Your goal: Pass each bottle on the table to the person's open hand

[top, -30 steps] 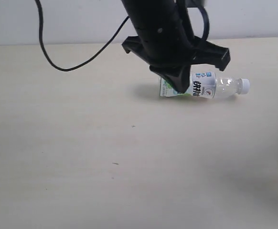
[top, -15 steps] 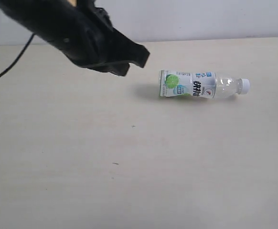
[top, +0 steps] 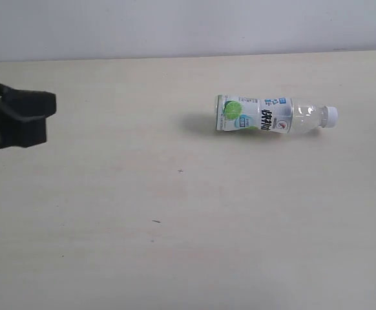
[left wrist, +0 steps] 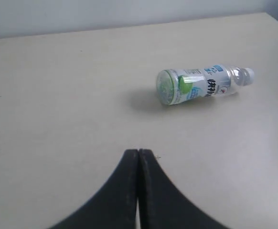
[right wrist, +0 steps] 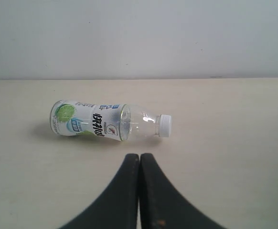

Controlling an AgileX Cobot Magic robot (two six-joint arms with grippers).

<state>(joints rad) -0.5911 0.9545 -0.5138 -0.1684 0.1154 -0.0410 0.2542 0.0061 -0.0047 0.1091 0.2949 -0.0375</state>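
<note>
The pale bench (top: 175, 258) fills every view, and we see no person's open hand anywhere over it.

Next in size is the left arm (top: 7, 123). 1 second ago it hung right above the bottle, hiding part of the label. Half a second ago it was swinging away, and now only its black end shows at the edge of the exterior view. The left claw (left wrist: 138, 155) is pressed shut with nothing between its jaws, so we judge that it left empty. The right claw (right wrist: 139, 160) is likewise closed on nothing.

The 1 bottle (top: 272, 116) we can see has not shifted through all this. It lies on its side, well ahead of the left claw and off to one side of it, base toward that claw. It lies well ahead of the right claw's tips and broadside to them, with its white cap (right wrist: 164, 125) almost in line with the closed jaws.

For the task, we take this to mean the bottle is not yet handed over. The right claw looks better placed, but must open first.
</note>
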